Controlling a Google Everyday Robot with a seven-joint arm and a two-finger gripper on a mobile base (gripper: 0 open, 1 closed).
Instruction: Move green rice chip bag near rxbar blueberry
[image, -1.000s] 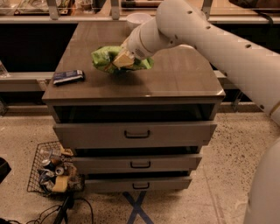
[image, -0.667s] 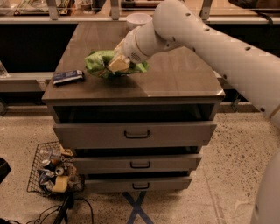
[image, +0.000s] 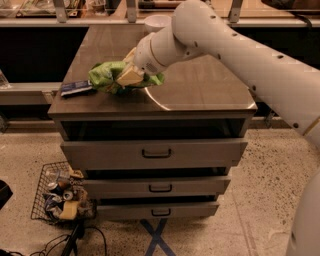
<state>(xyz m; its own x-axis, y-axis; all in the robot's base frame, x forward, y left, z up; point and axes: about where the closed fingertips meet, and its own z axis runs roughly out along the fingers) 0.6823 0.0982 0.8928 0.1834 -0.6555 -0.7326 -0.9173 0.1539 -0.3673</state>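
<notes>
The green rice chip bag (image: 106, 75) is a crinkled light-green foil bag on the left part of the brown cabinet top (image: 200, 90). My gripper (image: 127, 76) is starting to open on the bag's right side, with its pale fingers (image: 131, 77) pressed into the foil. The bag is just above or on the surface; I cannot tell which. The rxbar blueberry (image: 76, 88), a small flat dark blue bar, lies near the front left corner, just left of the bag with the bag's edge over its right end.
A white bowl (image: 157, 22) stands at the back of the cabinet top. Drawers (image: 156, 153) face front below. A wire basket (image: 60, 197) with cans sits on the floor at lower left, with cables beside it. A shelf rail runs behind.
My gripper has carried the green bag leftward and toward the front, bringing it close to the blue bar. The bar has not moved.
</notes>
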